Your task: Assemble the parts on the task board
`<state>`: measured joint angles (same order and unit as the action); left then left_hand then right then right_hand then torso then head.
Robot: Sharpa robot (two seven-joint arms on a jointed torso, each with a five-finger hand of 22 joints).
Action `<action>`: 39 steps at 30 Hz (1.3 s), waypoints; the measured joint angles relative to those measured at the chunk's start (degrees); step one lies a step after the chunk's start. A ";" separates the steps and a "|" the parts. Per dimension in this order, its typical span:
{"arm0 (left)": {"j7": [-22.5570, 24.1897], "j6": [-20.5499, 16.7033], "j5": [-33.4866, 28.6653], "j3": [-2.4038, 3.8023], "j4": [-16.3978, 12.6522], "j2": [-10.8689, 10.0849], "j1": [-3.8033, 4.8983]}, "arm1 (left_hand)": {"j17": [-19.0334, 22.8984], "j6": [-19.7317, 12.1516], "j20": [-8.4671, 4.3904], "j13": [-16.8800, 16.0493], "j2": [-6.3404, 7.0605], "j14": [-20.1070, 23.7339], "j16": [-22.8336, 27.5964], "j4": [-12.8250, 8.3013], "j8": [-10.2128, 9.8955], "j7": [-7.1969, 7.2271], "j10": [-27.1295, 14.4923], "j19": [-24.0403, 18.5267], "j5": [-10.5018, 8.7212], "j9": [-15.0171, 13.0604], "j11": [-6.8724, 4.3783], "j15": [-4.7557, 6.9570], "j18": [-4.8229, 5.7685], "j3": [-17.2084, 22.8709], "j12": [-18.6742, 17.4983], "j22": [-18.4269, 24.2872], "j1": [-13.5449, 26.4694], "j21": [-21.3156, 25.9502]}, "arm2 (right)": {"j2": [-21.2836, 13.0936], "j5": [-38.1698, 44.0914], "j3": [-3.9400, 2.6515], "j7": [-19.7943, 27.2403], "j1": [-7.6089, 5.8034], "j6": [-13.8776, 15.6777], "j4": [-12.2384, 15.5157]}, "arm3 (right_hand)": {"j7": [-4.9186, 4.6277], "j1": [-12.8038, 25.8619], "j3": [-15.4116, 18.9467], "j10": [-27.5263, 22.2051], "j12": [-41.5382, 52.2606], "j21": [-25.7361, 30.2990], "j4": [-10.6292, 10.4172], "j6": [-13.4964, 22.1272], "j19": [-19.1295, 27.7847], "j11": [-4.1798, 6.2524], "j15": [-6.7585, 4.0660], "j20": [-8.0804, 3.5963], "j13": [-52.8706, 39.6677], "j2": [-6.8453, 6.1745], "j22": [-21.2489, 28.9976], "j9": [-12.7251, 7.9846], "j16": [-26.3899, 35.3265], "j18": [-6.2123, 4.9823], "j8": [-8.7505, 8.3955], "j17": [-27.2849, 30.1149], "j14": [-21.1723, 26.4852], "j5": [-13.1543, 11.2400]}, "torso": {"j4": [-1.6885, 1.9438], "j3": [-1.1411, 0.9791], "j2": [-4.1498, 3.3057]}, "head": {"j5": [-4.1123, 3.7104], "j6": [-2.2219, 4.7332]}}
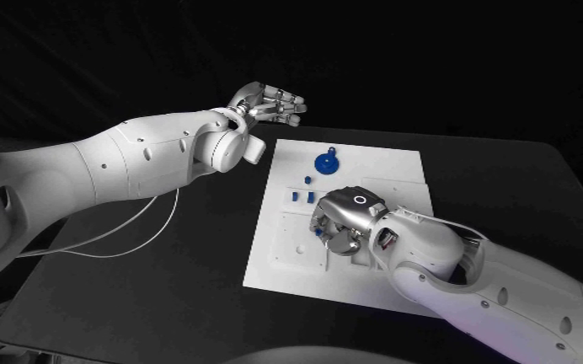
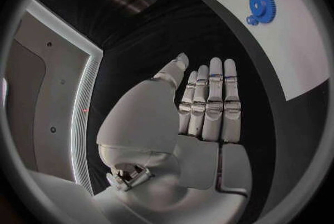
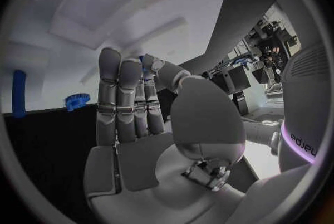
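1. right robot hand (image 1: 346, 216) sits low over the near half of the task board (image 1: 401, 170), palm down, fingers curled toward the plate.
2. right wrist view: its fingers (image 3: 118, 101) stand side by side and the thumb meets them at the tips, with a small blue part (image 3: 145, 64) showing there. it looks pinched between thumb and finger, though little of the part can be seen.
3. head view: bits of blue show under and beside that hand, on the board. whether they are touching the fingers i cannot tell.
4. two small blue pegs (image 1: 302, 198) lie on the board just left of the right hand, near each other.
5. further up the board, a blue gear (image 1: 326, 163) with a small blue piece just beyond it. well apart from the right hand.
6. task board lies mid-table (image 1: 146, 297), tilted a little, white against the black.
7. farthest: left robot hand (image 1: 272, 105) held up off the board's far left corner, above the table. fingers (image 2: 212, 101) straight and close together, thumb apart, nothing in it.
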<state>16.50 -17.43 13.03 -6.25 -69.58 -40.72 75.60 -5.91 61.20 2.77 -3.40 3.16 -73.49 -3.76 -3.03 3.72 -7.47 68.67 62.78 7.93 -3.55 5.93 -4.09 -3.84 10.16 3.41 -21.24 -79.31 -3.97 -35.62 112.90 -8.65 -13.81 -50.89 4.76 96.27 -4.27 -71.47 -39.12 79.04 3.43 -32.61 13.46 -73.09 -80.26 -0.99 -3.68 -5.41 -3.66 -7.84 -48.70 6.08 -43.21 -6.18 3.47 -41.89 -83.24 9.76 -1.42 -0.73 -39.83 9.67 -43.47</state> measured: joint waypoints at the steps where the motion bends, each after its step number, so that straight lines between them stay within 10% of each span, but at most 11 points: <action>1: -0.01 0.01 0.00 0.00 0.00 0.01 0.00 | 0.00 0.00 0.00 0.00 0.00 0.00 0.00 0.00 0.00 0.00 0.00 0.00 0.00 0.00 0.00 0.00 0.00 0.00 0.00 0.01 0.00 0.00 | 0.03 0.07 0.04 -0.05 -0.02 -0.01 -0.01 | 0.01 0.00 0.00 0.00 0.00 0.00 0.00 -0.01 0.00 0.00 0.00 0.00 0.00 0.00 0.00 0.00 0.00 0.00 0.00 0.00 0.00 0.00 | 0.00 0.01 0.01 | -0.01 0.00; 10: -0.07 0.11 0.00 0.01 0.00 0.05 0.00 | 0.00 0.00 0.00 0.00 0.00 0.00 0.00 0.00 0.00 0.00 0.00 0.00 0.00 0.00 0.00 0.00 0.00 0.00 0.00 0.01 0.00 0.00 | 0.44 0.25 0.49 -0.25 -0.14 0.23 -0.49 | -0.91 0.81 0.74 -3.66 0.05 0.84 -0.60 3.02 -0.47 -1.13 0.06 0.48 0.03 0.15 -0.78 -0.68 0.00 -0.16 -0.01 0.15 0.06 0.01 | 0.03 0.00 0.00 | 0.01 0.04; 19: -0.19 0.27 0.00 0.01 0.01 0.03 0.00 | 0.00 0.00 0.21 0.00 0.00 0.22 0.00 0.17 0.00 0.00 0.00 0.21 -0.22 0.00 0.00 -0.22 0.00 -0.17 0.00 0.20 0.00 0.00 | 0.14 -0.77 0.90 0.11 0.05 1.80 -0.57 | -2.45 0.63 10.23 -13.05 -0.18 3.90 -3.29 9.63 -1.74 -3.79 1.86 2.36 0.45 -4.34 0.80 -2.32 -0.04 -1.88 0.35 1.00 0.42 1.23 | -0.01 0.00 -0.01 | -0.02 0.11; 28: -0.32 0.38 -0.01 0.01 -0.01 -0.02 0.00 | 0.00 -0.21 0.20 0.00 0.00 0.22 0.00 0.33 0.00 -0.21 0.00 0.20 -0.66 0.00 0.00 -0.22 0.00 -0.33 0.00 0.50 0.00 0.00 | -1.29 -2.02 0.99 0.14 0.16 4.11 0.30 | -1.86 -3.29 23.54 -16.28 0.07 7.13 -7.94 11.07 -2.59 -4.23 2.37 3.22 0.33 -3.64 2.22 -2.31 -0.04 -2.72 0.35 2.57 0.55 -0.23 | -0.03 -0.03 -0.02 | -0.08 0.30; 34: -0.38 0.48 -0.05 0.01 0.02 0.01 -0.02 | 0.00 -0.21 0.20 0.00 0.00 0.22 0.00 0.33 0.00 -0.21 0.00 0.20 -0.66 0.00 0.00 -0.22 0.00 -0.33 0.00 0.53 0.00 0.00 | -3.06 -2.84 0.72 0.11 0.20 5.45 1.96 | -2.07 -3.42 19.81 -15.07 0.07 7.33 -7.62 10.80 -3.19 -3.92 2.37 2.73 0.34 -3.69 1.75 -2.36 -0.04 -2.74 0.34 2.73 0.55 -0.89 | -0.08 -0.03 -0.02 | -0.38 0.51; 39: -0.40 0.56 -0.07 0.01 0.05 -0.04 -0.04 | 0.00 -0.21 0.21 0.00 -0.22 0.22 0.00 0.33 0.00 -0.21 0.00 0.20 -0.66 0.00 0.00 -0.22 0.00 -0.33 0.00 0.78 -0.23 0.00 | -4.70 -3.89 -1.44 0.11 0.24 6.47 3.38 | -2.26 -1.67 10.34 -11.65 0.07 7.33 -6.52 9.60 -3.49 -3.36 2.24 2.45 0.34 -4.62 0.58 -2.36 -0.60 -2.73 0.34 2.40 0.41 -2.66 | -0.08 -0.08 -0.02 | -0.68 0.81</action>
<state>16.10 -16.86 12.97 -6.24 -69.53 -40.76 75.57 -5.91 61.00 2.97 -3.40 2.94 -73.27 -3.76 -2.70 3.72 -7.68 68.68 62.98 7.27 -3.55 5.93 -4.32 -3.85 9.83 3.41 -20.46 -79.53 -3.97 -40.32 109.01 -10.10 -13.70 -50.65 11.22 99.65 -6.53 -73.14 -28.78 67.38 3.50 -25.27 6.94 -63.49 -83.75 -4.35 -1.44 -2.96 -3.33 -12.46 -48.11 3.72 -43.81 -8.90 3.81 -39.50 -82.82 7.10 -1.50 -0.81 -39.84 8.99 -42.65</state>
